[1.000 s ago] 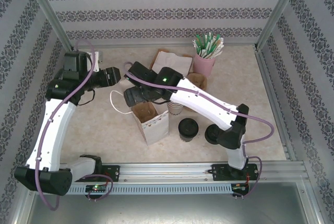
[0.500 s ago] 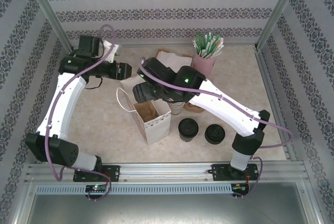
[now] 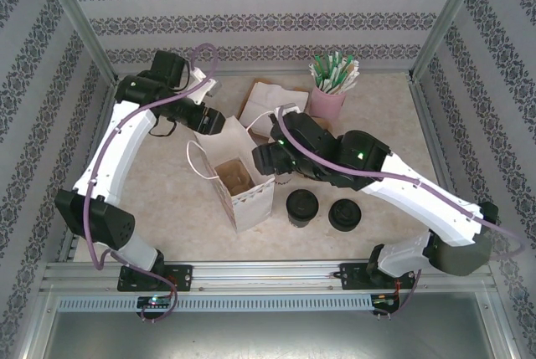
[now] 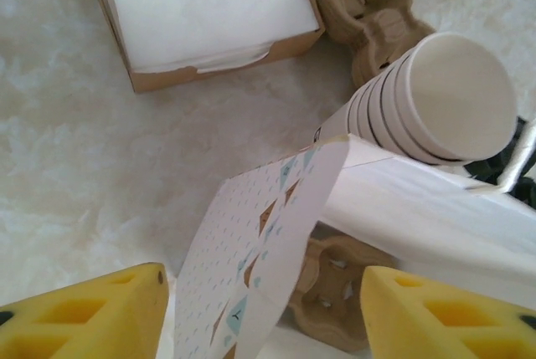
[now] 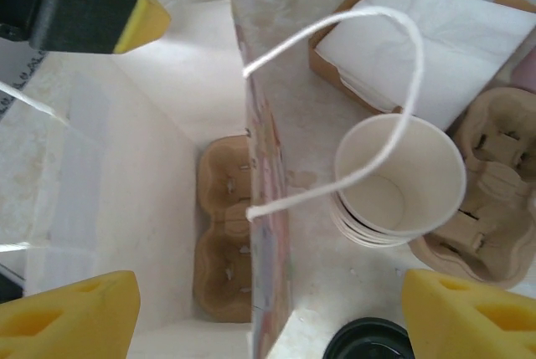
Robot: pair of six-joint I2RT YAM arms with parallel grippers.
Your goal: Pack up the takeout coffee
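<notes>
The takeout coffee (image 3: 301, 206), a cup under a black sip lid, stands on the table just right of the open white paper bag (image 3: 243, 192). Its lid (image 5: 373, 344) shows at the bottom edge of the right wrist view. A brown cup carrier (image 5: 222, 242) lies in the bag's bottom. My right gripper (image 5: 268, 325) is open and hangs over the bag's right wall, one finger inside the bag's outline and one outside. My left gripper (image 4: 264, 317) is open at the bag's far rim, with the patterned wall's (image 4: 260, 250) edge between its fingers.
A stack of lidless paper cups (image 5: 400, 179) stands right of the bag. A low stack of loose black lids (image 3: 345, 214) sits beside the coffee. Behind are a napkin box (image 3: 270, 100), spare carriers (image 5: 494, 200) and a pink cup of packets (image 3: 328, 101). A string handle (image 5: 402, 108) loops over the cups.
The left arm has reached back and right, bringing its gripper to the bag's far rim, its jaws a little narrower. The right gripper has shifted right over the bag's right wall, its elbow swung outward.
</notes>
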